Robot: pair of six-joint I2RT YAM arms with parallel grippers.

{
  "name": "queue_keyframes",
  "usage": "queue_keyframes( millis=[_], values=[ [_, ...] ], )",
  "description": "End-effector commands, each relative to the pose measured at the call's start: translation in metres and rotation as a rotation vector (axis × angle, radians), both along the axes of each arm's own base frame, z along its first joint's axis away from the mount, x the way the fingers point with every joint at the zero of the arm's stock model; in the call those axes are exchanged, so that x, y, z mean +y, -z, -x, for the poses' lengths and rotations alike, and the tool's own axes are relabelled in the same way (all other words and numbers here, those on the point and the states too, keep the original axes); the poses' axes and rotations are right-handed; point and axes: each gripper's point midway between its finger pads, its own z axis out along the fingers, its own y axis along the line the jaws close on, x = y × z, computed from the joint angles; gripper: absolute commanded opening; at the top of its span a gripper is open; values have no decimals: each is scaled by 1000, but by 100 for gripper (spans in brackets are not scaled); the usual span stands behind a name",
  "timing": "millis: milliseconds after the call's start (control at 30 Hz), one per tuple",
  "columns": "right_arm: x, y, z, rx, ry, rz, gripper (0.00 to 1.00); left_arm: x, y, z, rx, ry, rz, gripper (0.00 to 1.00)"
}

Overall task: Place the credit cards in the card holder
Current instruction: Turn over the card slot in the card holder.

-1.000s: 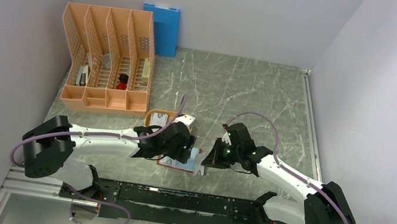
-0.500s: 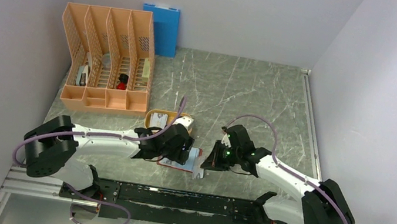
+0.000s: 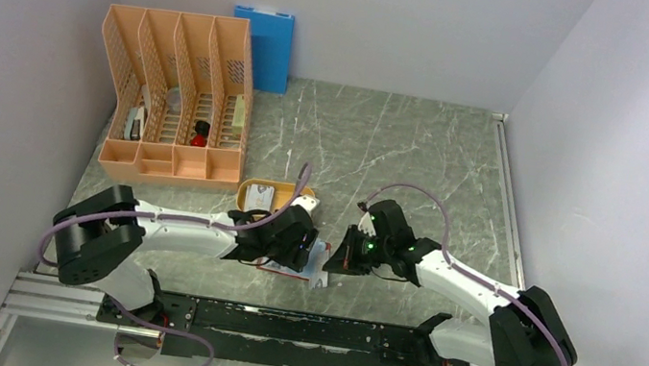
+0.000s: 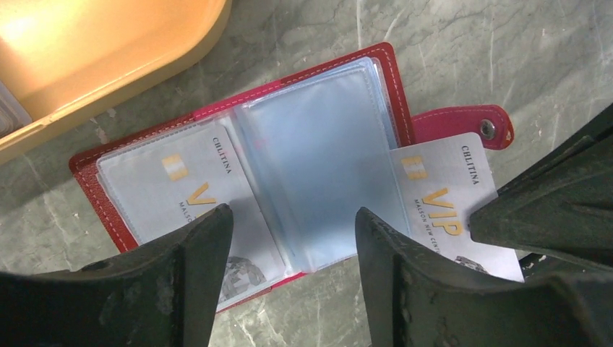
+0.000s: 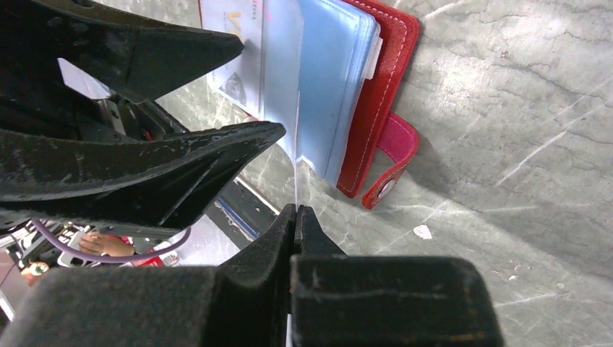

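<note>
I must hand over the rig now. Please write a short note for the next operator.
Left pincer: open, over the open card holder.
Right pincer: shut on a VIP card, its edge at the right sleeve, mostly outside.
Done: another VIP card sits in the left pocket.
Left: push this card in; a pale card seems to lie in the orange tray.

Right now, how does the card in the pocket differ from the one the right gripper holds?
The pocketed card sits flat under a clear sleeve of the card holder; the held card is bare, sticking out past the holder's edge by the red tab. The held card is pinched by the right gripper; nothing grips the pocketed card. Both are pale with the same gold VIP print.
</note>
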Motion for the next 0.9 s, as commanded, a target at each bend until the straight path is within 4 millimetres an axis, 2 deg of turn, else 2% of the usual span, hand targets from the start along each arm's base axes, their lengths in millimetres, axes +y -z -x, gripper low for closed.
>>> queue_keyframes(
  millis=[0, 167, 267, 500, 667, 867],
  values=[
    [6, -14, -6, -56, -23, -50, 0, -18, -4, -3, 2, 15, 39, 65],
    [7, -16, -5, -65, -27, -67, 0, -24, 4, -4, 15, 23, 36, 64],
    [5, -14, -4, -65, -21, -61, 0, -26, 11, -4, 26, 26, 19, 59],
    [1, -11, -1, -68, -13, -51, 0, -24, 22, -4, 37, 13, -11, 26],
    [1, -10, -1, -70, -15, -52, 0, -18, 15, -5, 20, -10, -1, 7],
    [-7, -9, -9, -98, 26, 2, 0, -14, 12, -7, 3, -20, -1, 5]
  ],
)
